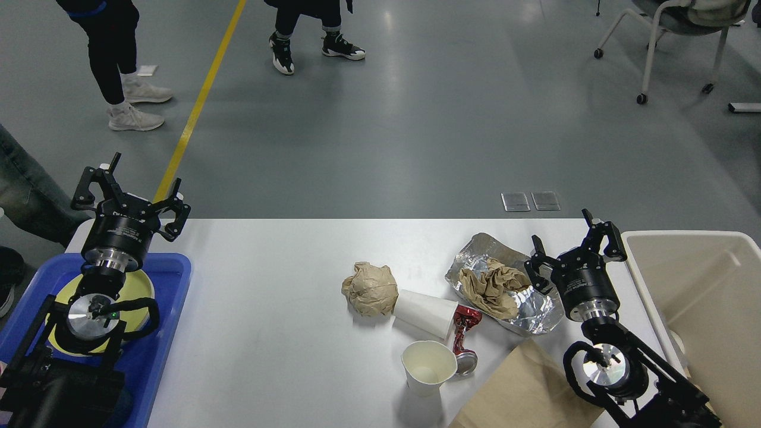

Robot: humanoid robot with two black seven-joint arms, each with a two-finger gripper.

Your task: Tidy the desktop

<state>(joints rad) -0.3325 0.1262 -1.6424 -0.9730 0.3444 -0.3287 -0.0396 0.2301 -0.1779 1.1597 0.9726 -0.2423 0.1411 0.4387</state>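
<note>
At the far left one blue tray point(169, 279) sat on the near left corner of the desktop point(267, 309), and it held one yellow plate point(145, 291), most of it hidden behind the left arm; the tray's near end was cut off by the frame edge. The left gripper point(132, 193) stood above the far left corner of the desktop with its two fingers spread apart and nothing between them; small white lettering ran round its black collar, too small to read. The desktop itself, one wide white top with rounded corners, filled the near half of the view from the tray to the bin. Near its middle lay one crumpled ball of brown paper point(369, 289), touching one white paper cup point(424, 314) tipped on its side. Just nearer stood a second white paper cup point(428, 367), upright and open, which made two cups. Beside both lay one crushed red can point(464, 333), its print unreadable. Right of that lay one foil tray point(538, 312) with one wad of brown paper point(493, 285) in it, partly hidden by the right arm. One flat brown paper bag point(523, 392) ran off the near edge. The right gripper point(574, 244) hung just right of the foil, its two fingers apart and empty; its collar lettering was also illegible. One beige bin point(707, 297) stood at the far right, cut off by the frame. On the floor beyond, the legs of three people, a yellow line and one chair showed only in part.
</note>
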